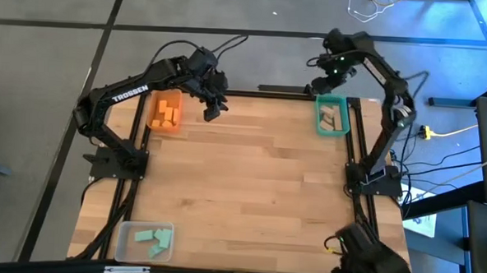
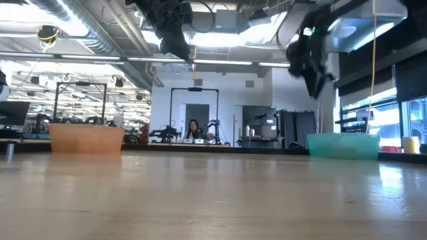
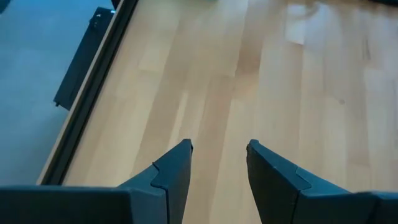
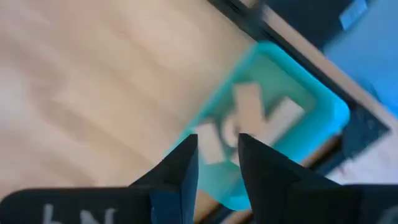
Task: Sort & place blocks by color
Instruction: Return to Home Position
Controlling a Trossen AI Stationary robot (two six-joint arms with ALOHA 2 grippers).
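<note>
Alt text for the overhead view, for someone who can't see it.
A wooden table holds bins: orange blocks in the orange bin, pale wood blocks in the teal bin, mint blocks in the clear bin. The left gripper and right gripper hang empty near the far edge.

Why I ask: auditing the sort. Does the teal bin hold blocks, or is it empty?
Not empty: pale wood blocks lie inside the teal bin, seen in the high and right wrist views.

Wooden table (image 1: 249, 186), orange bin (image 1: 151, 114), teal bin (image 1: 331, 133), clear bin (image 1: 127, 243)
</note>
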